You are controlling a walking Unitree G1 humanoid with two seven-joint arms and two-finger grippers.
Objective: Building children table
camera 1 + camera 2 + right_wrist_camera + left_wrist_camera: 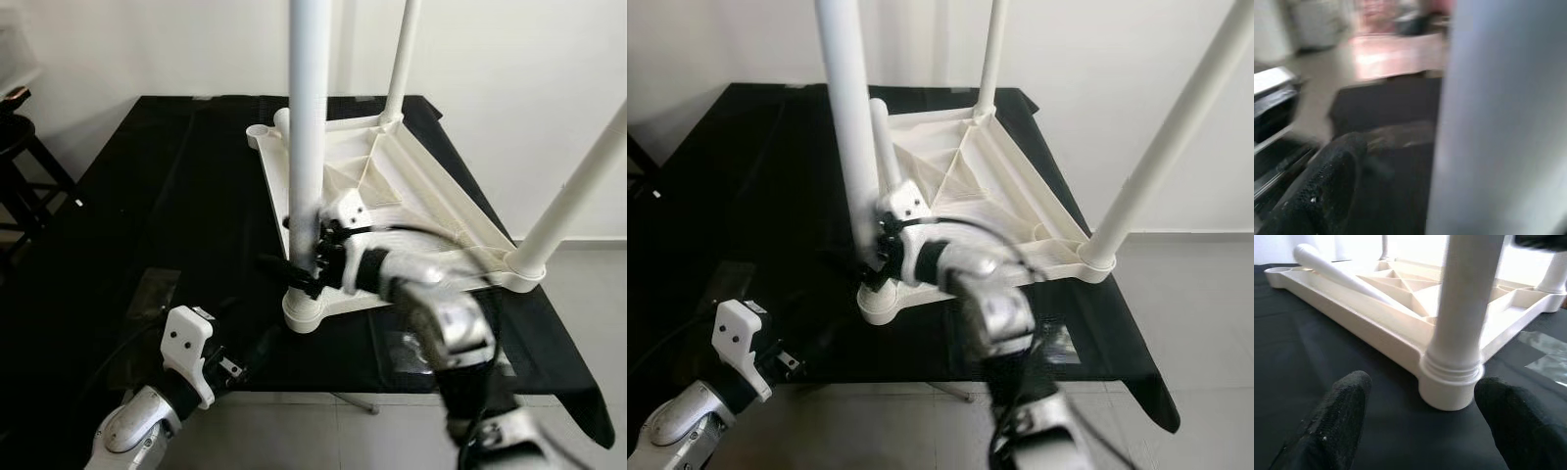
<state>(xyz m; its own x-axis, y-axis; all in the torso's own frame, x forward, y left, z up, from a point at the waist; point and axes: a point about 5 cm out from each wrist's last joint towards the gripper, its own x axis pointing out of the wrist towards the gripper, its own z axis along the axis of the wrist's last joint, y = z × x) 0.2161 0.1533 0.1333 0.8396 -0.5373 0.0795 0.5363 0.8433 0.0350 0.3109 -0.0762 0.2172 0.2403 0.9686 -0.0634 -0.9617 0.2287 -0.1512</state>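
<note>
A white plastic tabletop (392, 186) lies upside down on a table draped in black cloth (147, 196). Three white legs stand in its corner sockets: a near one (309, 117), a back one (402, 59) and a right one (578, 186). A loose fourth leg (884, 142) lies across the underside. From the right, my right gripper (299, 269) reaches to the near leg just above its socket (304, 311), open, with its fingers either side of the leg. My left gripper (1420, 431) hovers open low over the cloth, facing that same socket (1449, 382).
The back-left corner socket (260, 132) holds no leg. Clear plastic bags lie on the cloth near the front edge (407, 352) and at the left (147, 294). A dark stool (20, 147) stands at the far left. White walls lie behind the table.
</note>
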